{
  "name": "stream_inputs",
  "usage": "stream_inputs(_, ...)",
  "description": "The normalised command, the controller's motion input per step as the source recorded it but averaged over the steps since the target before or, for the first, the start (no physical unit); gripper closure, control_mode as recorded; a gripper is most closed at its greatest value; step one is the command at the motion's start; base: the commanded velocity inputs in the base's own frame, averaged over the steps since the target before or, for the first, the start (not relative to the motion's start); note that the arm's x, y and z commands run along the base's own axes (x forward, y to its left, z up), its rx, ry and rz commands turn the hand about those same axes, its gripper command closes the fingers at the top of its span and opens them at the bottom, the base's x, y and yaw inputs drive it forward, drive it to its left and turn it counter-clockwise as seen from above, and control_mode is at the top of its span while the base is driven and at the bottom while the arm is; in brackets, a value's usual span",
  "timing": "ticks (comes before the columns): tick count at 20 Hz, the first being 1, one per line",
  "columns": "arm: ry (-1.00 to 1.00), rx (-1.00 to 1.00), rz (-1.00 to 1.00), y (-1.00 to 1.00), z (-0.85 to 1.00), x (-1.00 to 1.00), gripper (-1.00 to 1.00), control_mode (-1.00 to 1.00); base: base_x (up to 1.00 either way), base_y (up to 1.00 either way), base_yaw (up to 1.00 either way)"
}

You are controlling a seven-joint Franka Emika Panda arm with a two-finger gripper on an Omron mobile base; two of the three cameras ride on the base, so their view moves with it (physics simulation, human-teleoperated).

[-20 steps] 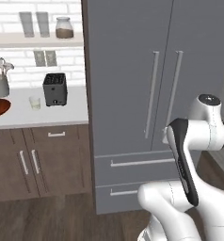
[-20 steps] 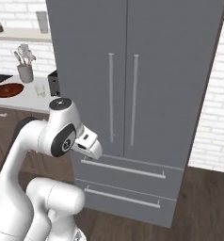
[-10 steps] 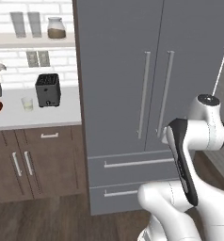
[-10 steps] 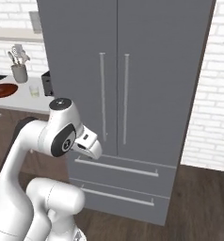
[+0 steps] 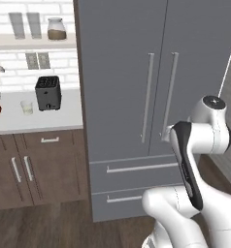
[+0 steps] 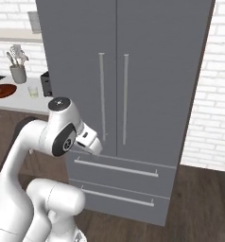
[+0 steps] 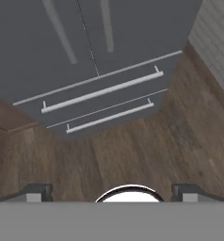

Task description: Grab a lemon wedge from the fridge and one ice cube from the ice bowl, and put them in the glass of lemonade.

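Base shifted rightward, flat grey fridge (image 5: 137,87) now central; gripper (image 7: 112,190) wide open, seemingly empty.

glass of lemonade (image 5: 26,107) on counter (image 5: 35,121), left of fridge (image 5: 137,72)

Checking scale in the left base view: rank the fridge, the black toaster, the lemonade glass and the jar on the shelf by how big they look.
1. fridge
2. black toaster
3. jar, though it sits farther back, so unsure
4. glass of lemonade
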Motion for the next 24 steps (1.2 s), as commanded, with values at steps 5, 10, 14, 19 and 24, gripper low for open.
stream_inputs(5, -0.22, 0.15, -0.02, 0.09, 0.43, 0.79, -1.00, -1.00, 0.00, 0.00, 0.00)
stream_inputs(10, -0.20, 0.02, 0.07, 0.03, 0.98, -0.08, -1.00, -1.00, 0.00, 0.00, 0.00)
stream_inputs(14, -0.04, -0.17, 0.12, -0.13, 1.00, 0.00, -1.00, -1.00, 0.00, 0.00, 0.00)
stream_inputs(19, 0.01, -0.27, 0.11, -0.41, 0.67, 0.31, -1.00, -1.00, 0.00, 0.00, 0.00)
stream_inputs(24, -0.09, -0.04, 0.14, -0.64, 0.01, 0.48, -1.00, -1.00, 0.00, 0.00, 0.00)
